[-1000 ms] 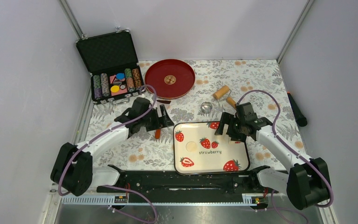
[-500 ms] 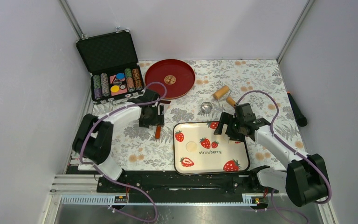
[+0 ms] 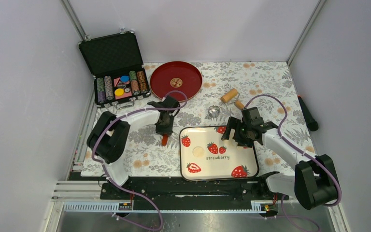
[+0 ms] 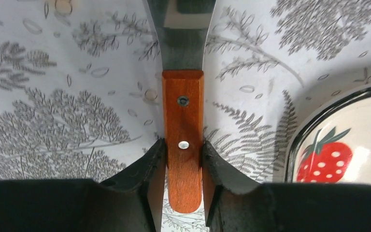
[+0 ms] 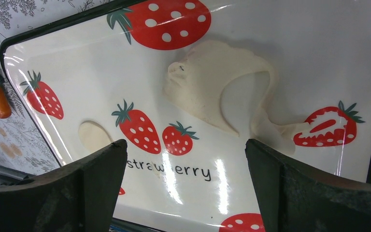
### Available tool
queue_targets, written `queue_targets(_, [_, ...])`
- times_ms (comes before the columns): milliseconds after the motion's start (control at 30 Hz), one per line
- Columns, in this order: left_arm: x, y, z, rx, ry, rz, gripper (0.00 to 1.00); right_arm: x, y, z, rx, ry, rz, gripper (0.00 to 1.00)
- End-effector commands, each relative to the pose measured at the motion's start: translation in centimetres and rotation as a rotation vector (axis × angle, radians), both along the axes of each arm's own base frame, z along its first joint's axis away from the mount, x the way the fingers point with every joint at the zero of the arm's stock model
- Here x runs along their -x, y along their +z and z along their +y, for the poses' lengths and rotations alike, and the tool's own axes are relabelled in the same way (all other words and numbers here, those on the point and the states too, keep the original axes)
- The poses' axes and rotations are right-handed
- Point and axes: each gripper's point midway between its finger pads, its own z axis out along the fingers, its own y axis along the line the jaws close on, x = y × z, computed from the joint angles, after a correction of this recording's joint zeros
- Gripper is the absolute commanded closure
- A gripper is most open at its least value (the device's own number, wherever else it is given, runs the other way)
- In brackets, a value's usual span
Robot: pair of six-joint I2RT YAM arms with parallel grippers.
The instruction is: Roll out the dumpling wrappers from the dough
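Observation:
My left gripper (image 4: 183, 150) is shut on the red-brown wooden handle (image 4: 183, 140) of a scraper that lies flat on the floral cloth, its metal blade (image 4: 181, 38) pointing away. From above, that gripper (image 3: 164, 126) is just left of the strawberry tray (image 3: 222, 166). On the tray lies the dough (image 5: 207, 82), a torn pale scrap with a round hole cut out of it. One dumpling wrapper (image 5: 94, 137), a small disc (image 3: 199, 151), lies near the tray's left side. My right gripper (image 5: 186, 169) hangs open over the tray with nothing between its fingers.
Behind the tray lie a tan wooden roller (image 3: 230, 95) and a small metal ring cutter (image 3: 214, 111). A red plate (image 3: 176, 80) and an open case of poker chips (image 3: 118, 72) stand at the back left. A black tool (image 3: 308, 116) lies at the right edge.
The left arm swung right and came down over the scraper handle, and its jaws closed on it. The right arm barely moved and stayed open.

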Motion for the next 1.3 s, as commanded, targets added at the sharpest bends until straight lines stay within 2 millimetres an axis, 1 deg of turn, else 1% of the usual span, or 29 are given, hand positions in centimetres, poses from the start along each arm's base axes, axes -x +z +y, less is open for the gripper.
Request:
queue_targets(0, [3.4,-0.4,2.5,-0.057,0.046,0.053,0.88,-0.8,0.2,-0.2,0.01,-0.017,-0.025,0.01])
queue_targets(67, [4.6,0.0,3.1,-0.054,0.073,0.052,0.9,-0.8,0.1,-0.2,0.01,-0.015,-0.02,0.0])
queue_targets(100, [5.2,0.1,3.3,-0.046,0.085,0.051,0.89,-0.8,0.1,-0.2,0.01,-0.013,-0.017,0.0])
queue_targets(133, [5.6,0.3,3.4,-0.034,0.098,0.044,0.85,-0.9,0.1,-0.1,0.009,-0.013,-0.019,0.01])
queue_targets(233, [6.3,1.0,3.5,0.0,0.117,0.027,0.54,-0.8,0.1,-0.2,0.009,-0.013,-0.018,0.01])
queue_targets(267, [6.3,1.2,3.4,0.009,0.116,0.023,0.47,-0.8,0.1,-0.1,0.008,-0.011,-0.019,0.01])
queue_targets(300, [6.2,1.3,3.3,0.011,0.117,0.022,0.42,-0.9,0.2,-0.1,0.007,-0.011,-0.022,0.0])
queue_targets(333, [6.1,1.3,3.2,0.013,0.115,0.024,0.39,-0.8,0.2,-0.1,0.007,-0.011,-0.023,0.0])
queue_targets(467, [5.9,0.8,3.0,0.007,0.107,0.034,0.38,-0.8,0.5,-0.1,0.002,-0.013,-0.037,0.01])
queue_targets(633, [6.4,-0.5,3.4,-0.024,0.098,0.064,0.43,-0.9,1.2,-0.3,-0.003,-0.022,-0.074,0.01])
queue_targets(733, [6.6,-1.3,3.5,-0.026,0.098,0.077,0.52,-0.9,1.8,-0.3,-0.01,-0.021,-0.086,0.0])
queue_targets(800, [6.8,-1.7,3.4,-0.024,0.097,0.09,0.63,-0.8,2.7,-0.3,-0.012,-0.015,-0.098,0.01])
queue_targets(967, [7.1,-2.1,3.2,-0.006,0.101,0.103,0.99,-0.4,4.1,-0.3,-0.027,-0.017,-0.132,0.0])
queue_targets(1033, [7.1,-1.8,3.0,0.011,0.114,0.091,1.0,-0.3,4.5,-0.5,-0.023,-0.017,-0.139,0.0])
queue_targets(1133, [6.7,-0.2,2.5,0.063,0.132,0.044,1.0,-0.2,4.9,-0.6,-0.019,-0.015,-0.145,0.01])
queue_targets(1267, [5.9,3.3,1.7,0.166,0.122,-0.067,1.0,-0.2,5.6,-0.6,-0.023,-0.011,-0.154,0.01])
